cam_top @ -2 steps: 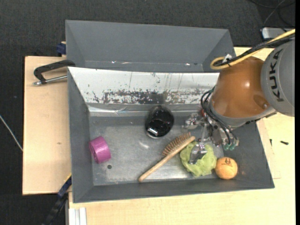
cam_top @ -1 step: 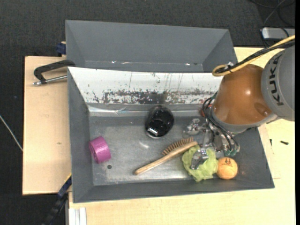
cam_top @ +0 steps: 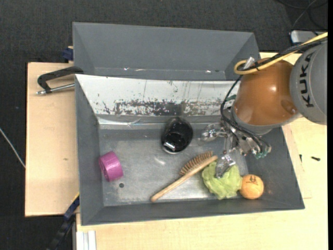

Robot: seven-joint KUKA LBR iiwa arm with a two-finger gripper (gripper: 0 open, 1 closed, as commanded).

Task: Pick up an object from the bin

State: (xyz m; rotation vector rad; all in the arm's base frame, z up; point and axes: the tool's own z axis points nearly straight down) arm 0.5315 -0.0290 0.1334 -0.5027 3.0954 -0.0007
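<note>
Bin [cam_top: 156,51]: grey metal, a few loose things spread over its floor.
Arm: comes in from 3 o'clock, its orange wrist cover [cam_top: 263,100] over the bin's 2 o'clock corner.
Jaws: low at about 4 o'clock of the floor, tips at the upper edge of the green crumpled thing. I cannot tell whether they stand apart or together.
Green crumpled thing [cam_top: 222,182]: pale green, soft-looking, on the floor at 4 o'clock, right beneath the jaws.
Orange ball [cam_top: 252,187]: touching the green thing on its 3 o'clock side.
Wooden brush [cam_top: 183,177]: lies slantwise, bristled head just beside the green thing at its 10 o'clock, handle pointing towards 7 o'clock.
Black round thing [cam_top: 177,134]: at 12 o'clock, near the back wall.
Purple roll [cam_top: 110,166]: at 8 o'clock, alone, well apart from the jaws.
</note>
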